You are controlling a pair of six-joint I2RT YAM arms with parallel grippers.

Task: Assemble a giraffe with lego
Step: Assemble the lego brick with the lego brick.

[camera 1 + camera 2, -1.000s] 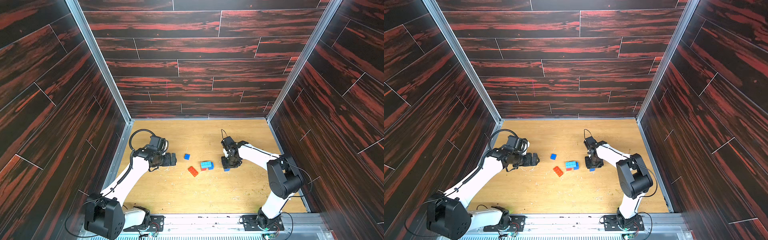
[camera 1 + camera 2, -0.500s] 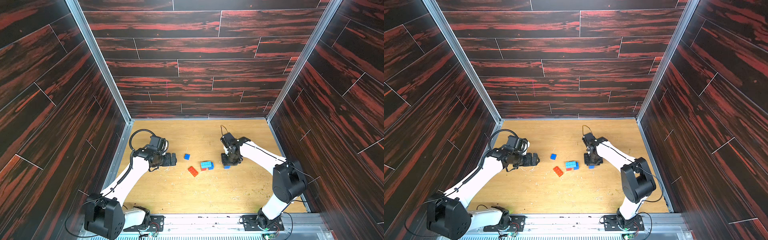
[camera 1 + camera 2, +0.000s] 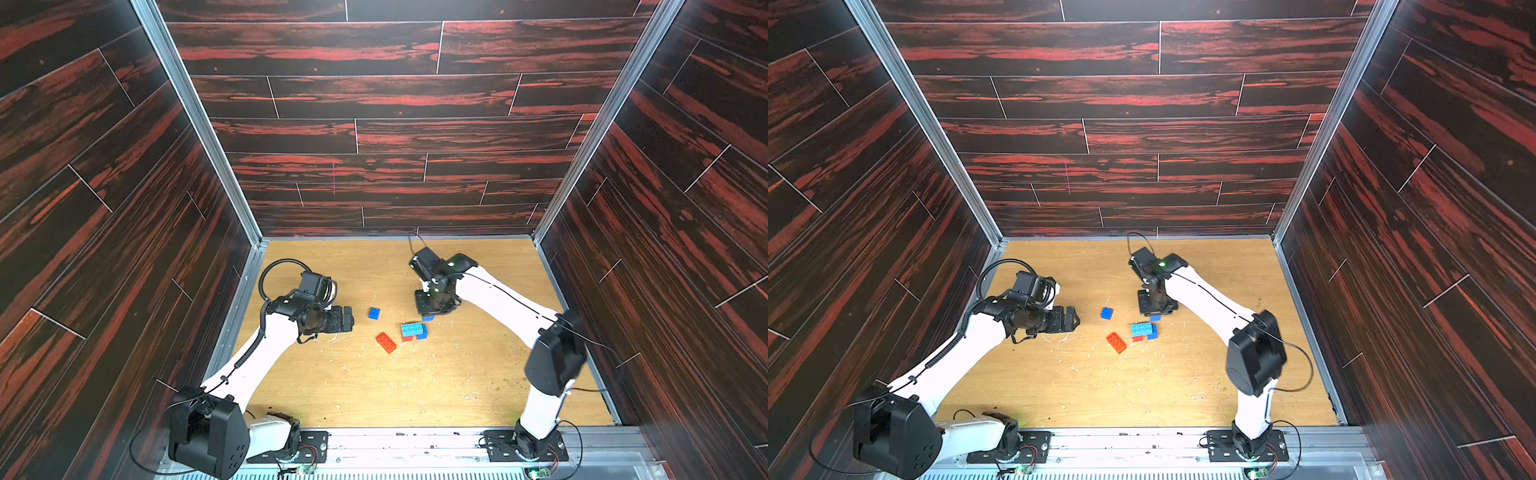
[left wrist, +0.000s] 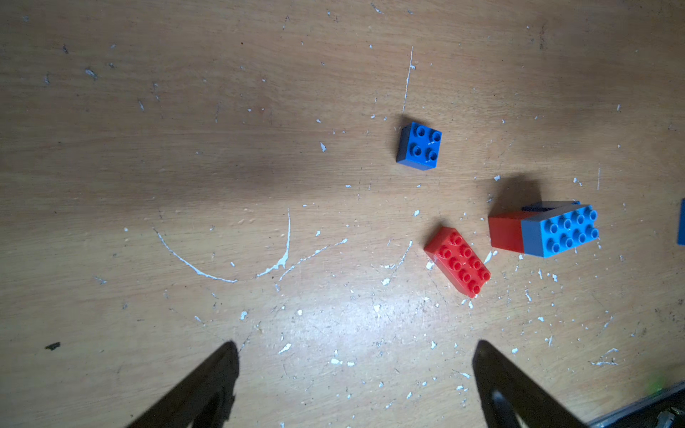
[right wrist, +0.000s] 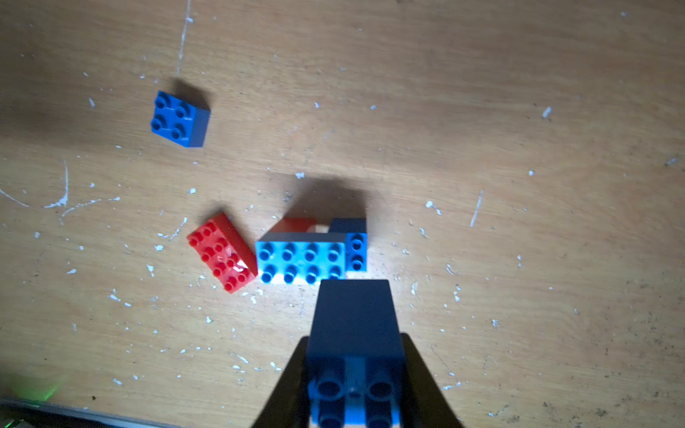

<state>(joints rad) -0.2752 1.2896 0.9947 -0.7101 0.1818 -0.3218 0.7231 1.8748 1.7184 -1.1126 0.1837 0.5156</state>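
A scuffed pale wooden floor (image 5: 519, 111), flecked with white chips, lies between dark red-streaked plank walls. Just below the middle of the right wrist view stands the started giraffe (image 3: 1144, 331). It is a light blue long studded brick (image 5: 302, 259) seated studs-up on a red-orange square brick (image 5: 296, 224) and a dark blue square leg brick (image 5: 356, 254). Two of the leg brick's studs poke out past the long brick's right end.

At the bottom centre of that view the right gripper (image 5: 354, 337) pinches a second dark blue square brick (image 5: 354, 311) by two opposite sides. Its studs face the camera and its hollow underside faces away; it hangs near the body without touching it.

A red-orange long studded brick (image 5: 221, 252) lies just beside the body's left end. A third dark blue square brick (image 5: 180, 118) sits well apart in the upper left. The left gripper (image 4: 356, 346), fingers spread wide and empty, hovers over bare floor at the bottom of its wrist view.

The held brick probably goes on as the neck. It should be squared to the stud grid, levelled over four studs at one end of the long brick and pressed straight down. The body stands on two small offset legs, so a skewed push could tip or slide it (the idle left gripper might brace it).
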